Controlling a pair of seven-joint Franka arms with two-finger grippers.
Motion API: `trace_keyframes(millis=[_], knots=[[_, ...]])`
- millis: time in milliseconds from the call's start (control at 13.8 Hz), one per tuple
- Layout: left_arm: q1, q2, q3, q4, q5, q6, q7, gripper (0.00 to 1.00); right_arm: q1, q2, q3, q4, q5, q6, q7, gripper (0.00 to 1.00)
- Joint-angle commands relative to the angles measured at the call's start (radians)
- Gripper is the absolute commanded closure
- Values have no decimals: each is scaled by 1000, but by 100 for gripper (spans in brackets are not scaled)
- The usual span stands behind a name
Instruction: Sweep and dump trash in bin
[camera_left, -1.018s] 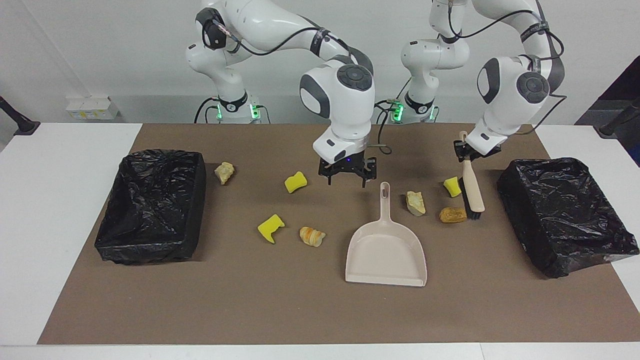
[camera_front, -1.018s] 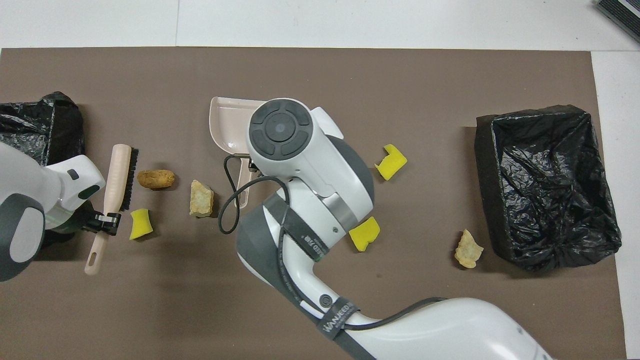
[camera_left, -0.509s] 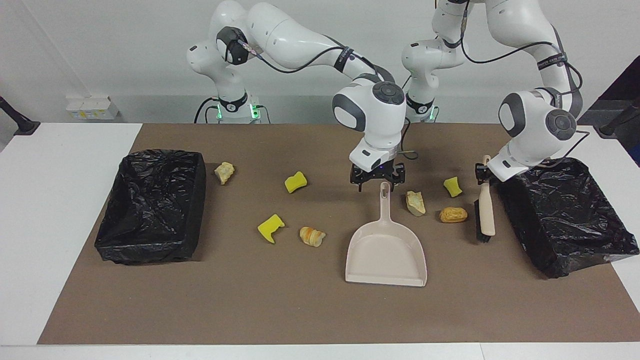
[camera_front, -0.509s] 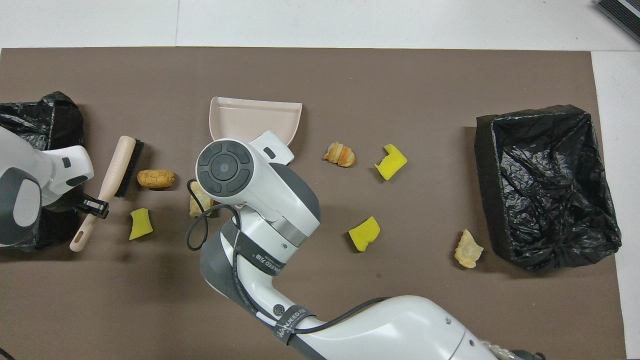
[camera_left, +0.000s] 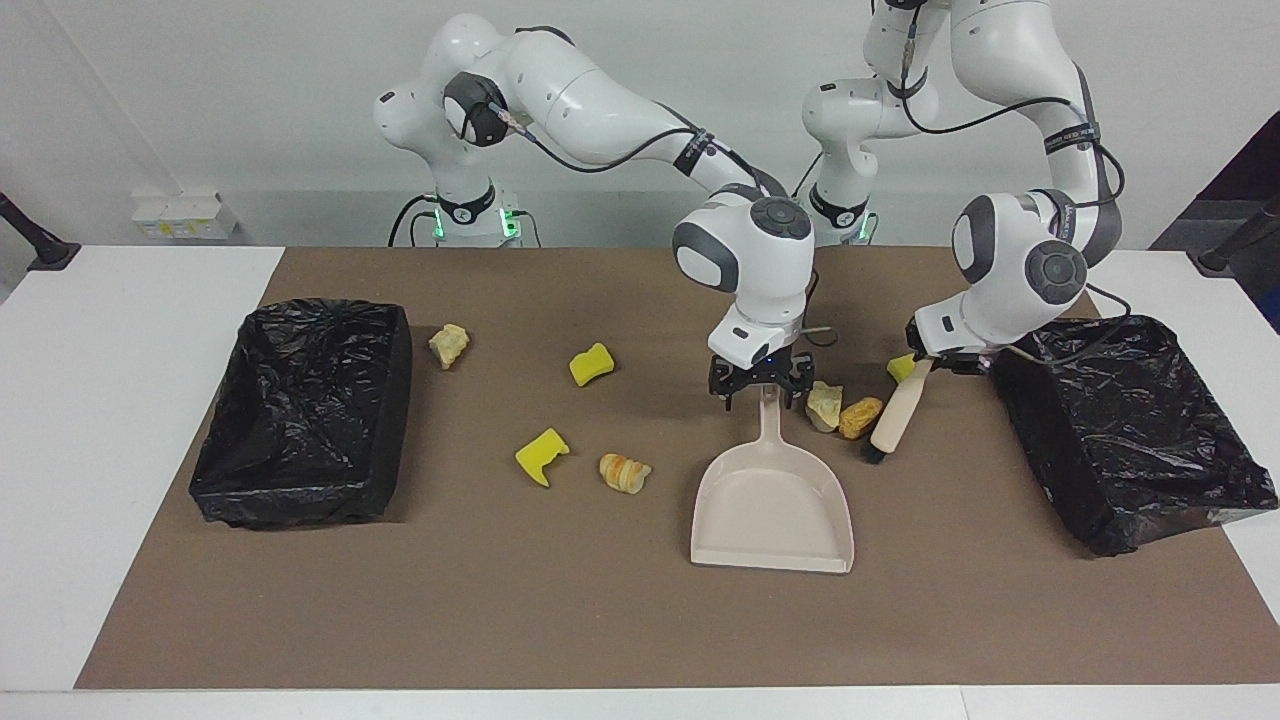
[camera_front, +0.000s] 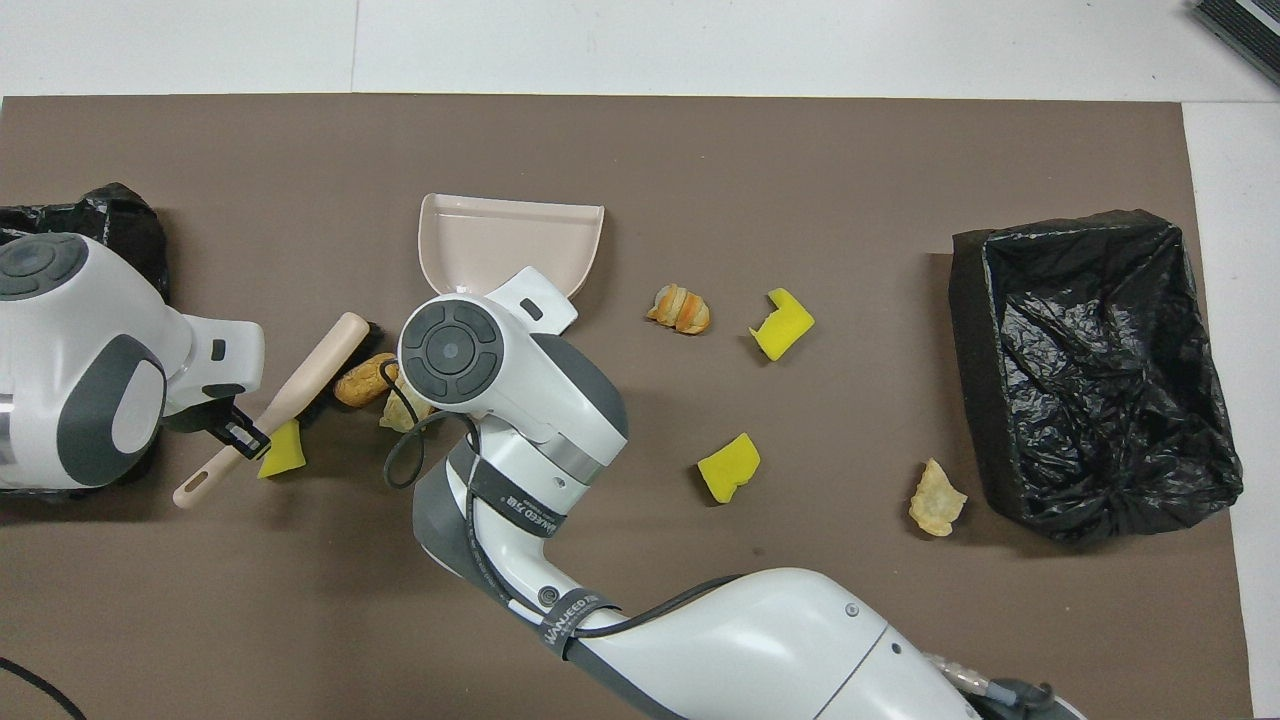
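On the brown mat (camera_left: 600, 620), tan lumps (camera_left: 826, 405) crowd the dustpan (camera_left: 770, 510) at one o'clock in the facing view. The left gripper (camera_left: 926, 362) pinches the brush (camera_left: 893, 422); the right gripper (camera_left: 762, 387) is spread over the dustpan's handle.

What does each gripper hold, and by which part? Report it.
Left gripper: the brush, by its handle, near the end away from the bristles. Right gripper: at the dustpan handle's tip, nothing held.

A matt brown paper-like mat (camera_left: 500, 620) is laid over the smooth white table (camera_left: 100, 450). Both bins (camera_left: 305, 410) (camera_left: 1130, 430) are lined with glossy, crinkled black plastic film. The dustpan (camera_left: 772, 505) and the brush (camera_left: 897, 415) handle are moulded in smooth beige plastic with a slight sheen. The yellow scraps (camera_left: 591, 364) look porous and spongy, the tan lumps (camera_left: 624, 472) rough and crusty. The arms (camera_left: 600, 105) are cased in glossy white plastic.
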Motion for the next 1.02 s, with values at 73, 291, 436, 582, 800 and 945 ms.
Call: trace_keyframes(millis=[73, 291, 436, 582, 800, 945], knots=[[8, -26, 18, 28, 9, -27, 19, 100, 5, 15, 11, 26, -32, 8, 12, 86], [68, -69, 26, 28, 8, -33, -53, 100, -1, -5, 12, 20, -27, 17, 6, 100], [100, -101, 28, 24, 8, -50, -142, 100, -3, -14, 12, 18, -24, 20, -27, 100], [113, -132, 29, 21, 8, -134, -309, 100, -14, -82, 13, -17, -13, 12, -92, 100], [111, -184, 28, -54, 8, -138, -476, 100, -52, -216, 13, -153, -13, 15, -218, 100], [99, -240, 26, -155, 8, -84, -684, 100, -86, -303, 19, -227, -10, 2, -365, 100]])
